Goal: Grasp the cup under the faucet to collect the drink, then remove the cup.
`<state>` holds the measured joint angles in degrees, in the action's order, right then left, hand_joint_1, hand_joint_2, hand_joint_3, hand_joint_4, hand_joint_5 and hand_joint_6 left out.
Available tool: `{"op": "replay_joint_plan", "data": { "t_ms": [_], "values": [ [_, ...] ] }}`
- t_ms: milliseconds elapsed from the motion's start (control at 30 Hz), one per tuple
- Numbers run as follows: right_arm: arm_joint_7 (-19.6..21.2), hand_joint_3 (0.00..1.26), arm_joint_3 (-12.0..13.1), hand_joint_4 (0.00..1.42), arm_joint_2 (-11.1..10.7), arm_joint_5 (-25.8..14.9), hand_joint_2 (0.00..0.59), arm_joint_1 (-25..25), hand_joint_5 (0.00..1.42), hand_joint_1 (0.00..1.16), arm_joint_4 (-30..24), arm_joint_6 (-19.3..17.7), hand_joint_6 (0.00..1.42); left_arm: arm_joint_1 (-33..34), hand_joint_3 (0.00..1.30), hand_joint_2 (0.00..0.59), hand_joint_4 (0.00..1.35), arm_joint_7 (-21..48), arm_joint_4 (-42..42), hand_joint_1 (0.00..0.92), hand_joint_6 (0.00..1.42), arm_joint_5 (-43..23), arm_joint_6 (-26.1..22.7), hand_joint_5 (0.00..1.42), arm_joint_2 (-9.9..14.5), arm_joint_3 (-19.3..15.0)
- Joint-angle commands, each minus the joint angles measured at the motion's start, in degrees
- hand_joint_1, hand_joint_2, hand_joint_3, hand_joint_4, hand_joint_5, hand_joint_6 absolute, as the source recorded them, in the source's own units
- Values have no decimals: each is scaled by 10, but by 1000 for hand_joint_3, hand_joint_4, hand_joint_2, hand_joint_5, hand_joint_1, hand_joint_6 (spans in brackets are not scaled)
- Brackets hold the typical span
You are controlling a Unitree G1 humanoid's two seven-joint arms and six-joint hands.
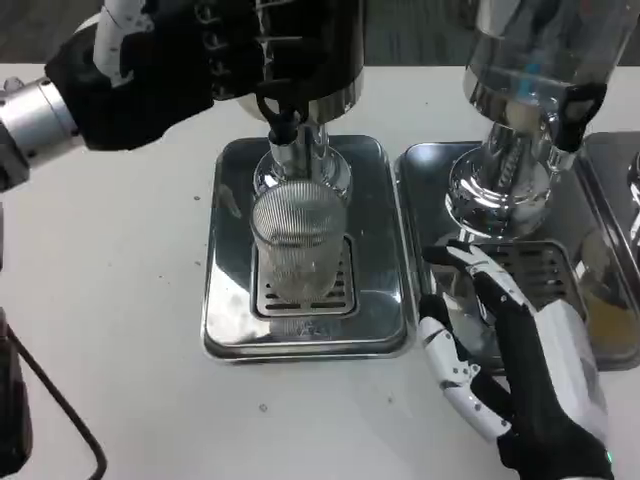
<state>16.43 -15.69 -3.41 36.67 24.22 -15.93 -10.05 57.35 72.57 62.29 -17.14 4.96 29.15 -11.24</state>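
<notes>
So the ribbed clear cup [297,250] sits on the drip tray [305,330] grate, right under the faucet [283,122], mid-bench toward the far edge. Right robot hand [510,340] hangs released beside the tray, fingers spread. Left robot hand [195,55] is up at the dispenser [310,50]; can't tell its grip.

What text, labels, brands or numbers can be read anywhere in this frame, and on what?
None can be read: no legible text on the ribbed cup, the drip tray, the dispenser, the second dispenser, the left hand or the right hand.
</notes>
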Motion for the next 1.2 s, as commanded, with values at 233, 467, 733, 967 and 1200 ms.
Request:
{"op": "replay_joint_plan", "data": {
  "t_ms": [233,467,733,967,1200],
  "values": [
    [3,308,4,174,-2,-7,474,9,198,286,-2,-1,200,-7,201,19,137,-7,12,0,129,24,33,217,-13,13],
    [2,308,4,174,-2,-7,469,10,208,284,-4,-1,210,-11,202,22,137,-17,20,0,133,32,46,221,-13,13],
    [1,308,1,176,0,-11,468,8,209,281,-2,0,214,-19,211,22,137,-27,22,0,139,40,62,223,-9,15],
    [-1,308,-1,177,0,-14,467,6,209,280,-1,1,215,-33,213,22,137,-39,18,0,145,51,93,223,-11,15],
    [-4,308,-2,185,0,-17,469,10,210,279,-4,2,215,-50,213,21,137,-55,8,0,136,61,139,223,-12,23]
  ]
}}
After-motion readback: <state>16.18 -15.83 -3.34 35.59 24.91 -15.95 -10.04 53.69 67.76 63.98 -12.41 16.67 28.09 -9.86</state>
